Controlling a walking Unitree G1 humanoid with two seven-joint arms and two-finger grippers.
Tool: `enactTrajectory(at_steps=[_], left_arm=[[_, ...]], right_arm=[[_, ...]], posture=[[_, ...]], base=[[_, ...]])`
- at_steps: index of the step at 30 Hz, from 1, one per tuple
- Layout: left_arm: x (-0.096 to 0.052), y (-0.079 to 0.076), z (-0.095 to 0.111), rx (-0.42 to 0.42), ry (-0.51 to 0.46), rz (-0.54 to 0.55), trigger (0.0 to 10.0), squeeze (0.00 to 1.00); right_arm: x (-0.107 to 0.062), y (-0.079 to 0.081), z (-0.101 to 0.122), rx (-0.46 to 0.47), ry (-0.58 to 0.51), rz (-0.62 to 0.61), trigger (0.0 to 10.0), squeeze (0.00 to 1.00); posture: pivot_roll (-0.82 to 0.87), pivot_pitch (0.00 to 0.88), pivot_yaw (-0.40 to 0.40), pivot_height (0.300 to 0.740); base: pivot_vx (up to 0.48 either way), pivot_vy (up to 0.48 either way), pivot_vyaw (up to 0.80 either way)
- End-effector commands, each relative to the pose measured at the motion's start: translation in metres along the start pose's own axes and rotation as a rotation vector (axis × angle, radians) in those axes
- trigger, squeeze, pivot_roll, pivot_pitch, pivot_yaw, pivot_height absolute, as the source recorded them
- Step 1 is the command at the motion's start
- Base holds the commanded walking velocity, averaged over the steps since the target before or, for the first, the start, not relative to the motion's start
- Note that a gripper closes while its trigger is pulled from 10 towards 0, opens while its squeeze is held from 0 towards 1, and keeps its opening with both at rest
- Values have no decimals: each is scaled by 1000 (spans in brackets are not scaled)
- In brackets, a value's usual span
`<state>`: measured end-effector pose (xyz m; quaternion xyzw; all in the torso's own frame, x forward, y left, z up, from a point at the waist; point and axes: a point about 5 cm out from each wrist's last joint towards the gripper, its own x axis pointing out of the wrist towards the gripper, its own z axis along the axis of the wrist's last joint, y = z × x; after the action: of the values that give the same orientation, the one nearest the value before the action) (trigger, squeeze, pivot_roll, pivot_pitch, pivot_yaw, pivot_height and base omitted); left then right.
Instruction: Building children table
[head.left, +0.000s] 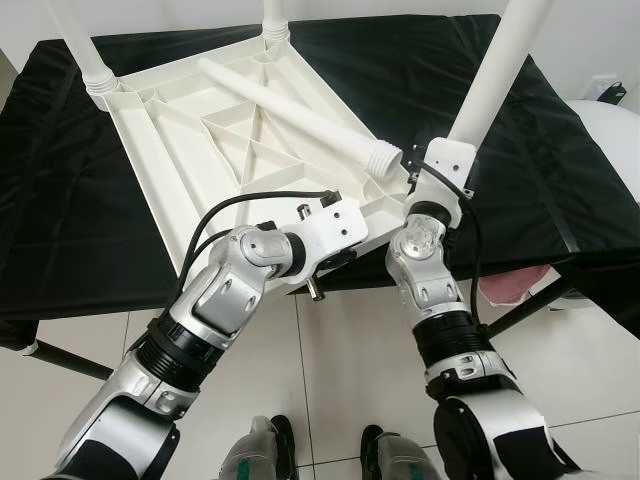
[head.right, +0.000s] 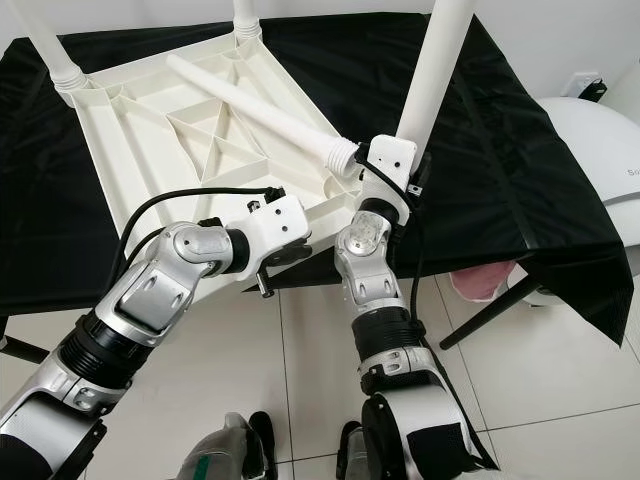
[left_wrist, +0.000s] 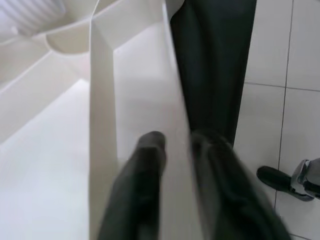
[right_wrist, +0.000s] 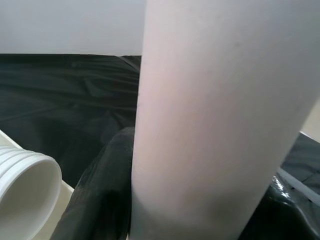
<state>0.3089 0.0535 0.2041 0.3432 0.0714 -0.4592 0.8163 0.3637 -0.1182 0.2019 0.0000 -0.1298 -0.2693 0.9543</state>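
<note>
Black cloth (head.left: 560, 150) covers the work surface, and the white tabletop (head.left: 210, 160) lies upside down on it, ribs facing up. I count two legs already standing in the far corners, one at the far left (head.left: 80, 45) and one at the far middle (head.left: 275, 15). My right gripper (right_wrist: 165, 200) is clamped around a third leg (head.left: 495, 75), holding it upright at the near right corner; I judge it is being seated or screwed in, though the socket itself is hidden behind the wrist. My left gripper (left_wrist: 175, 150) pinches the near rim of the tabletop, one finger on each side of the wall, steadying it.

What remains, as far as I can tell, is the fourth leg (head.left: 290, 105): it lies loose across the ribs, its threaded end just beside my right gripper. That loose leg could roll and get in the way. Pale floor tiles (head.left: 350, 380) lie below, and a white rounded object (head.right: 600, 150) stands off to my right.
</note>
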Motion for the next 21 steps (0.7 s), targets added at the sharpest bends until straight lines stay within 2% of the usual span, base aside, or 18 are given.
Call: enactTrajectory(at_steps=[1,2,3,4,5,21], left_arm=[[-1,-1,-3,-16,8,2,10000,1000],[0,-1,-3,-10,11,5,10000,1000],[0,-1,-3,-3,16,8,10000,906],[0,-1,-3,-3,16,8,10000,906],[0,-1,-3,3,18,9,10000,0],[1,-3,-5,8,27,2,10000,0]], right_arm=[[-5,-29,-51,-133,197,-93,10000,0],[-5,-30,-51,-133,197,-93,10000,0],[-5,-30,-51,-133,198,-92,10000,0],[-5,-30,-51,-133,198,-92,10000,0],[-5,-30,-52,-132,199,-91,10000,0],[-2,-33,-51,-115,197,-110,10000,0]], posture=[[-106,203,11,740],[-107,197,9,740],[-107,197,9,740],[-107,197,9,740],[-107,197,9,740],[-112,192,12,740]], base=[[0,0,0],[0,0,0],[0,0,0],[0,0,0],[0,0,0],[0,0,0]])
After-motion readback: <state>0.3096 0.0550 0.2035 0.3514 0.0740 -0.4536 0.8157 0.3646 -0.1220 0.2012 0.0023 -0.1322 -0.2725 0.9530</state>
